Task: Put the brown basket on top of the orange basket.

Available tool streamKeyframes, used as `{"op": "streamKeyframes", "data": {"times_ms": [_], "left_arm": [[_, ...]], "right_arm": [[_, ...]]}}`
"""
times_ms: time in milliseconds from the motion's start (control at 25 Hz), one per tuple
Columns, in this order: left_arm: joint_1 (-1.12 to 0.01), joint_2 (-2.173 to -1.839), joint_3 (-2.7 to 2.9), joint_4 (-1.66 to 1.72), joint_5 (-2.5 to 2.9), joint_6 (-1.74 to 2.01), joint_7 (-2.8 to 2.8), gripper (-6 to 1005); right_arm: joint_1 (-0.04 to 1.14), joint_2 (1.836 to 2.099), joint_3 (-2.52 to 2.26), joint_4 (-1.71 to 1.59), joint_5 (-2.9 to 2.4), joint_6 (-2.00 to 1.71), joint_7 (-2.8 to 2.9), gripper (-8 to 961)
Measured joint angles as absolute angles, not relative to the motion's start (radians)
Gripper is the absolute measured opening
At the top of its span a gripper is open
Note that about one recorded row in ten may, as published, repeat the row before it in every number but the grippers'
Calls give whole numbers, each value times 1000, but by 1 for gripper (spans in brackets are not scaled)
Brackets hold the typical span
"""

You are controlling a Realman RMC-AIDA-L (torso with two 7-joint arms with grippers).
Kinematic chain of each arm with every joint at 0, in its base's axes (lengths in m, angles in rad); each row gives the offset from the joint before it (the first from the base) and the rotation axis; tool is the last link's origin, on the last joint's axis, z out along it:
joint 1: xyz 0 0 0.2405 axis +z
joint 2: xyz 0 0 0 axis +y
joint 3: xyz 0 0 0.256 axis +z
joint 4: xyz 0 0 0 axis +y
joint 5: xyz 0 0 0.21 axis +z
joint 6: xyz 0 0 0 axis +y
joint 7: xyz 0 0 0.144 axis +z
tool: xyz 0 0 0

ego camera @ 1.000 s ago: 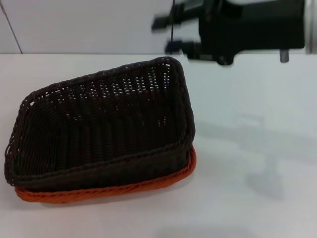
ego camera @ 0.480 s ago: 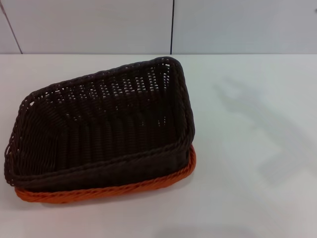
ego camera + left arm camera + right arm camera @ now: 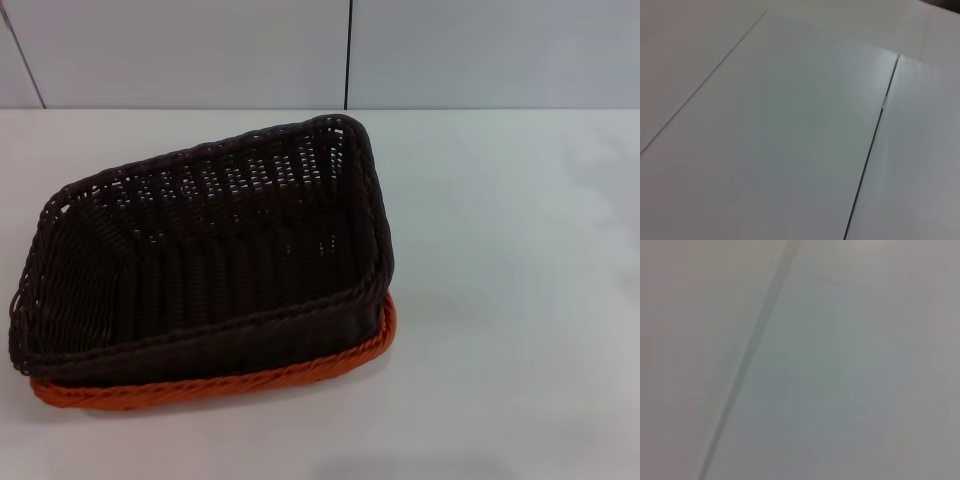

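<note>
The brown basket point(image 3: 200, 250) sits nested on the orange basket point(image 3: 300, 372) at the left of the white table in the head view. Only the orange basket's braided rim shows, along the near and right sides under the brown one. The brown basket rests slightly tilted, its far right corner higher. Neither gripper appears in any view. Both wrist views show only pale wall panels with a dark seam.
The white table point(image 3: 520, 300) stretches to the right of the baskets. A white panelled wall point(image 3: 200, 50) with a dark vertical seam point(image 3: 348, 55) stands behind the table.
One second ago the right arm hung over the far right of the table; it has since left the head view to the right, and its shadow has faded. The baskets have not moved.
</note>
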State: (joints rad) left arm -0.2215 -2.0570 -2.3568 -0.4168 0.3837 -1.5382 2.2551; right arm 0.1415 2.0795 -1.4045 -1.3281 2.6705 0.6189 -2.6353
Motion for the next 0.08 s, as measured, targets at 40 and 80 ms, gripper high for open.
{"op": "streamKeyframes", "data": {"times_ms": [40, 80], "left_arm": [[-221, -2057, -2357, -417, 384, -1538, 2255, 512], [-221, -2057, -2351, -416, 384, -1532, 2261, 512]], "right_arm": [[151, 2079, -1393, -1283, 2692, 638, -2641, 427], [159, 2079, -1383, -1238, 2712, 663, -2646, 427]]}}
